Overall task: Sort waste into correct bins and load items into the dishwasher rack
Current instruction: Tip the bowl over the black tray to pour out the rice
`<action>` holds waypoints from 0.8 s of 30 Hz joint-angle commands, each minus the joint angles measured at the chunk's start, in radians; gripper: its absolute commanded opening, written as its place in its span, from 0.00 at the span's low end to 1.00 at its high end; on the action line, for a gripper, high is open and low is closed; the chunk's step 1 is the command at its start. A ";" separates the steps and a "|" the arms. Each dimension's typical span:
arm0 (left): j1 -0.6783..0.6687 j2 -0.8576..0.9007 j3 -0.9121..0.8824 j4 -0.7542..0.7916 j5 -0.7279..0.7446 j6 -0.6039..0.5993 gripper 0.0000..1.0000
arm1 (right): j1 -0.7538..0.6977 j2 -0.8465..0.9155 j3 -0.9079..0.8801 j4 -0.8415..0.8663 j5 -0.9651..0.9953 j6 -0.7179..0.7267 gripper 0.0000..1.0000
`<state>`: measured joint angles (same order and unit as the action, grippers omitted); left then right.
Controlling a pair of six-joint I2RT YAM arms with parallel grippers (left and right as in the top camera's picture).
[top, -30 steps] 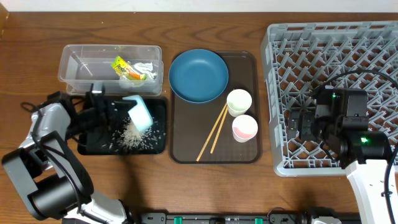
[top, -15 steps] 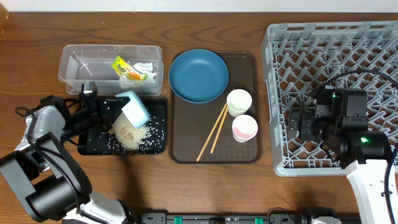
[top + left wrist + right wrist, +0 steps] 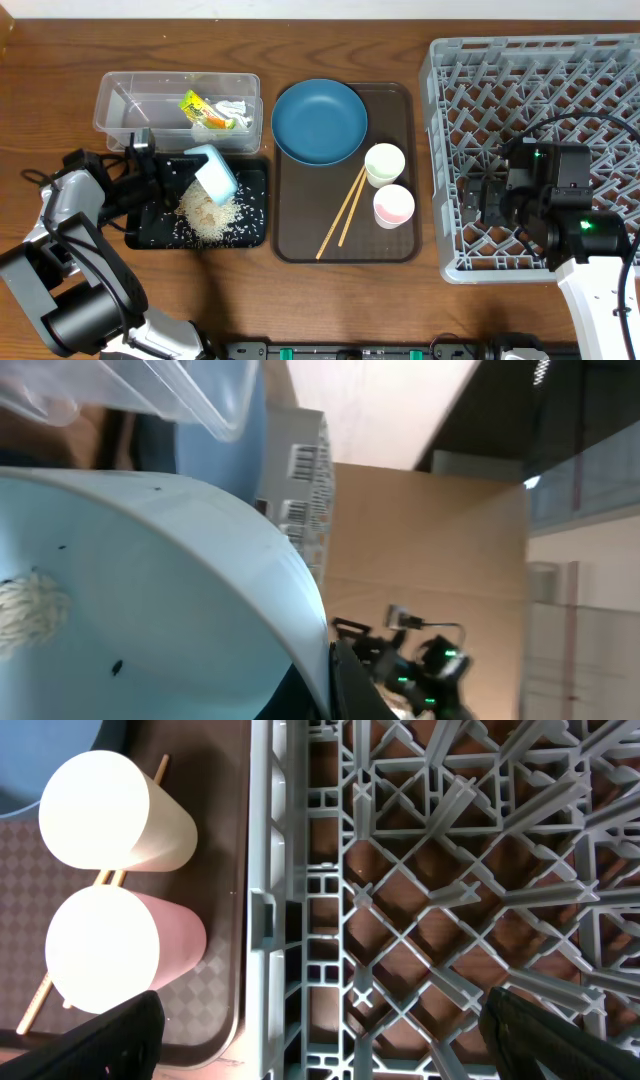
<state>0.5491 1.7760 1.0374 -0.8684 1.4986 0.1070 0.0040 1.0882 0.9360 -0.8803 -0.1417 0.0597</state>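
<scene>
My left gripper (image 3: pixel 178 170) is shut on the rim of the white-and-pale-blue bowl (image 3: pixel 215 173), which is tipped on its side over the black tray (image 3: pixel 256 178). A heap of white rice scraps (image 3: pixel 205 215) lies in that tray under the bowl. In the left wrist view the bowl's inside (image 3: pixel 150 580) fills the lower left of the frame, a few grains (image 3: pixel 25 610) still stick to it, and the left gripper (image 3: pixel 328 682) pinches its edge. The clear tub (image 3: pixel 120 105) holds the yellow-green wrapper (image 3: pixel 200 108) and white tissue (image 3: pixel 232 108). My right gripper (image 3: pixel 480 200) (image 3: pixel 320 1030) hangs open over the grey rack's (image 3: pixel 530 80) (image 3: pixel 450 870) left edge, holding nothing.
On the brown tray (image 3: pixel 400 100) (image 3: pixel 215 1020) lie the dark-blue plate (image 3: pixel 320 122), cream cup (image 3: pixel 384 163) (image 3: pixel 110 810), pink cup (image 3: pixel 393 206) (image 3: pixel 110 960) and two chopsticks (image 3: pixel 345 210) (image 3: pixel 108 877). The clear tub's corner (image 3: pixel 190 390) shows above the bowl.
The left arm and bowl shifted left over the black tray and the bowl tipped further. The rice heap under it grew. The right arm has stayed still.
</scene>
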 commanded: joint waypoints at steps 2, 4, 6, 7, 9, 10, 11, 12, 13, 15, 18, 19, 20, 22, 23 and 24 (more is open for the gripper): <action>0.006 0.005 0.001 0.014 -0.051 -0.104 0.06 | 0.016 -0.004 0.021 -0.003 -0.005 -0.005 0.99; 0.004 0.004 0.001 0.014 0.076 -0.005 0.06 | 0.016 -0.004 0.021 -0.003 -0.005 -0.005 0.99; 0.008 0.005 0.001 0.050 0.033 -0.014 0.06 | 0.016 -0.004 0.021 -0.003 -0.005 -0.005 0.99; 0.013 0.005 0.001 0.063 -0.037 -0.060 0.06 | 0.016 -0.004 0.021 -0.003 -0.005 -0.005 0.99; 0.015 0.005 0.001 0.063 -0.043 -0.137 0.06 | 0.016 -0.004 0.021 -0.004 -0.005 -0.005 0.99; 0.014 0.005 0.001 0.063 0.050 -0.075 0.06 | 0.016 -0.004 0.021 -0.006 -0.005 -0.005 0.99; 0.013 0.004 0.004 0.057 0.072 -0.042 0.06 | 0.016 -0.004 0.021 -0.010 -0.005 -0.005 0.99; 0.014 0.001 0.003 0.076 0.061 -0.037 0.06 | 0.016 -0.004 0.021 -0.012 -0.005 -0.005 0.99; 0.018 0.001 0.003 0.086 0.024 -0.046 0.07 | 0.016 -0.004 0.021 -0.013 -0.005 -0.005 0.99; 0.024 0.001 0.003 0.091 -0.056 -0.142 0.06 | 0.016 -0.004 0.021 -0.013 -0.005 -0.005 0.99; 0.019 0.000 0.005 0.092 0.071 -0.084 0.06 | 0.016 -0.004 0.021 -0.014 -0.005 -0.005 0.99; 0.018 0.000 0.006 0.109 0.048 -0.083 0.06 | 0.016 -0.004 0.021 -0.014 -0.005 -0.005 0.99; 0.018 0.000 0.006 0.113 0.005 -0.107 0.06 | 0.016 -0.004 0.021 -0.014 -0.005 -0.005 0.99; 0.014 -0.002 0.006 0.091 -0.037 -0.143 0.06 | 0.016 -0.004 0.021 -0.013 -0.005 -0.005 0.99; 0.008 -0.006 0.006 0.078 -0.033 -0.125 0.06 | 0.016 -0.004 0.021 -0.013 -0.005 -0.005 0.99; -0.004 -0.016 0.006 0.067 -0.034 -0.097 0.06 | 0.016 -0.004 0.021 -0.014 -0.005 -0.005 0.99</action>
<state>0.5621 1.7760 1.0374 -0.7860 1.4780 -0.0071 0.0040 1.0882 0.9360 -0.8940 -0.1417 0.0597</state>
